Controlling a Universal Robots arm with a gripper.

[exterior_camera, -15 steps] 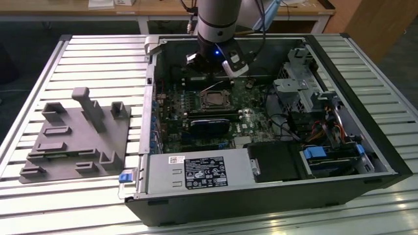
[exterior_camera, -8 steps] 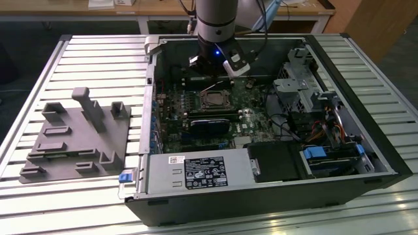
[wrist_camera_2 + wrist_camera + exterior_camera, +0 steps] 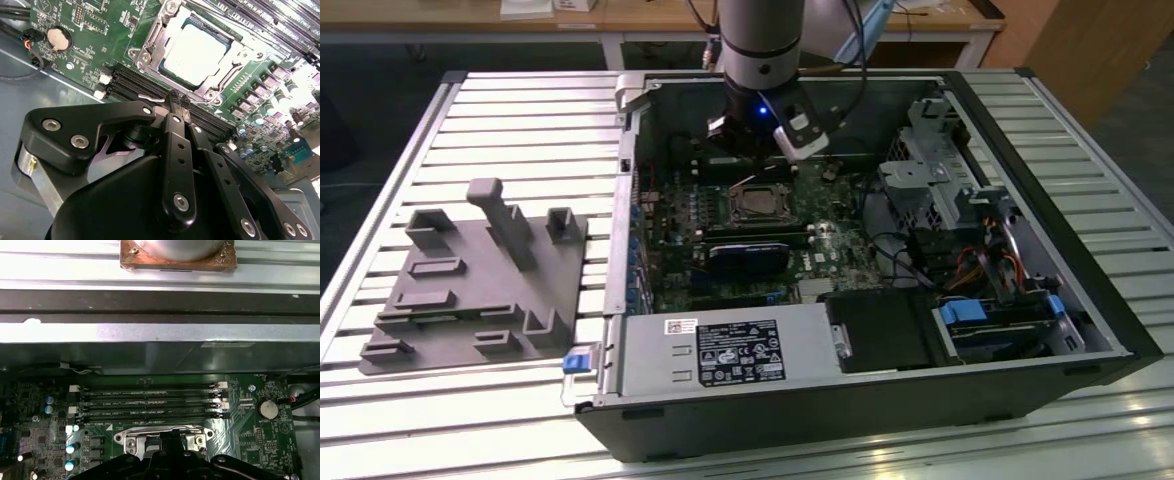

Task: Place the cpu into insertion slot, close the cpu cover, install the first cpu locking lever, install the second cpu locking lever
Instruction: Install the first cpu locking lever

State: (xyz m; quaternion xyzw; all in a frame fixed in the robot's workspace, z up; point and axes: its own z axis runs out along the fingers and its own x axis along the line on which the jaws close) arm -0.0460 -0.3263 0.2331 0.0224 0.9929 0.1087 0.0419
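The silvery cpu [image 3: 197,50] lies in the insertion slot [image 3: 754,206] on the green board inside the open computer case. The grey metal cpu cover [image 3: 152,42] lies flat around it, and the chip shows through its window. A thin wire locking lever [image 3: 150,96] runs along the far side of the socket. My black gripper [image 3: 173,100] is shut, its tips right at the end of that lever; whether they clamp it I cannot tell. In the exterior view the gripper [image 3: 758,168] hangs just behind the socket. In the first wrist view the gripper [image 3: 167,445] sits over the cover frame [image 3: 160,432].
Black memory slots [image 3: 150,400] lie between the socket and the case wall [image 3: 160,332]. A coin battery [image 3: 59,39] sits on the board nearby. The power supply [image 3: 720,350] and a drive cage [image 3: 927,170] crowd the case. A grey fixture [image 3: 474,280] rests on the slatted table.
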